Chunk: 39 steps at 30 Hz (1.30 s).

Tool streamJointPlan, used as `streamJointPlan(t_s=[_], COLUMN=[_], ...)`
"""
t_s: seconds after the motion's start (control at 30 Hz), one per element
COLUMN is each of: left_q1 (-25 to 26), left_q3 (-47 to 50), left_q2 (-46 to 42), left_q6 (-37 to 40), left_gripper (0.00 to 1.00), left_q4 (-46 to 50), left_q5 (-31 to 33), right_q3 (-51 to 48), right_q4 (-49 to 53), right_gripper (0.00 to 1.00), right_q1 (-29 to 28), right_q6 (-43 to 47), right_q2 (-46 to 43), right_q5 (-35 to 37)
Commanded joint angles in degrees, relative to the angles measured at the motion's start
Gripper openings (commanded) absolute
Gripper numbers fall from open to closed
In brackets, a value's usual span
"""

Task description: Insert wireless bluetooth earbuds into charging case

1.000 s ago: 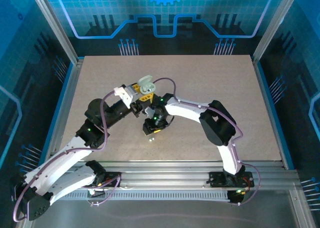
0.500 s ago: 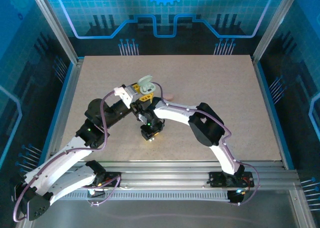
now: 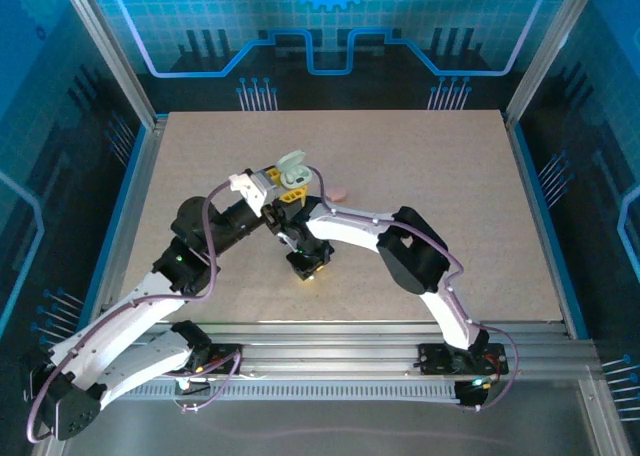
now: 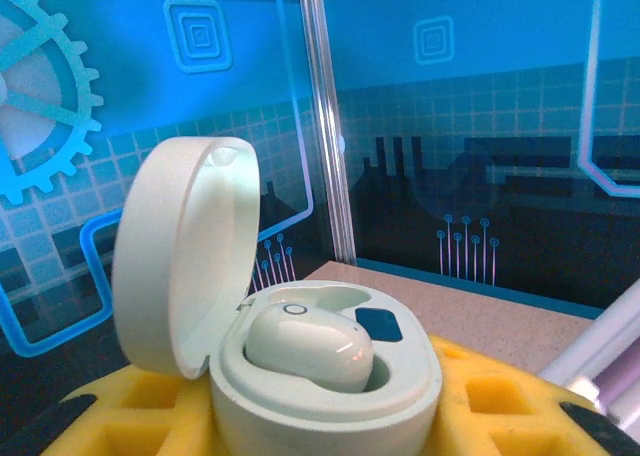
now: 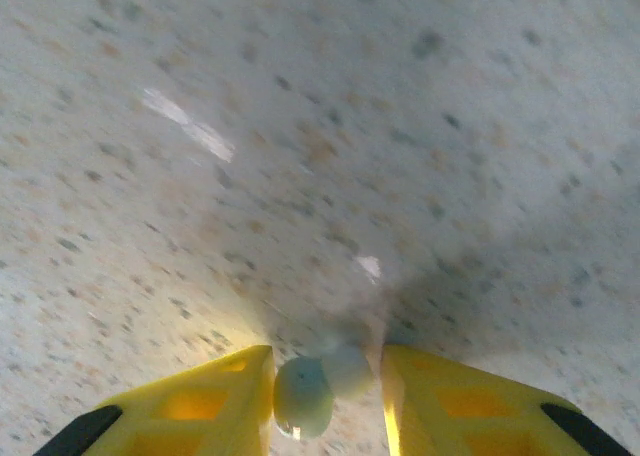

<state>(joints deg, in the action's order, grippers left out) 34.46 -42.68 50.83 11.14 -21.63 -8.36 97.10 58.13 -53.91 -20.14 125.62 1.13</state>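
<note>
One mint-white earbud (image 4: 310,348) seated in the open charging case (image 4: 330,401), neighbouring socket (image 4: 378,325) bare; case pinched between the left gripper's (image 3: 287,184) yellow fingers, raised off the table (image 3: 450,196); second earbud (image 5: 318,386) lying on the table, flanked tightly by the right gripper (image 5: 327,378); cannot tell whether truly clamped; looks roughly half done; remains to lift that earbud, carry across, press into the bare socket.

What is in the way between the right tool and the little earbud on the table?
Nothing visible is in the way. The earbud lies on the table inside the right tool, between its two yellow fingers, with bare table around it.
</note>
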Motion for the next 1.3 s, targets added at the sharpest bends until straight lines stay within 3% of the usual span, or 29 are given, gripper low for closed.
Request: streamJointPlan(t_s=[0.0,0.3,0.67,0.87,1.27], left_q1=[-0.2,-0.1,-0.1,-0.2,-0.1], left_q3=[-1.8,-1.8,-1.6,-1.3,-1.0], left_q2=[0.2,0.6,0.9,0.8,0.4], left_q6=[0.8,0.6,0.2,0.3,0.2], left_gripper=[0.37,0.36,0.37,0.37,0.37], left_q4=[-1.4,-1.4,-2.2,-2.3,-2.1], left_q5=[-0.1,0.0,0.0,0.2,0.3], right_q3=[-3.3,-9.4,-10.4,-10.2,-11.0], right_q4=[-0.7,-3.2,-7.8,-7.9,-9.0], right_gripper=[0.35,0.35,0.43,0.44,0.43], right_q1=[2.8,6.4,9.1,9.5,9.7], right_q6=[-2.5,-4.4,-4.5,-7.1,-7.3], right_q2=[-3.9,-7.9,-12.9,-11.6,-7.0], right_q5=[0.7,-1.1,-5.7,-10.6,-10.2])
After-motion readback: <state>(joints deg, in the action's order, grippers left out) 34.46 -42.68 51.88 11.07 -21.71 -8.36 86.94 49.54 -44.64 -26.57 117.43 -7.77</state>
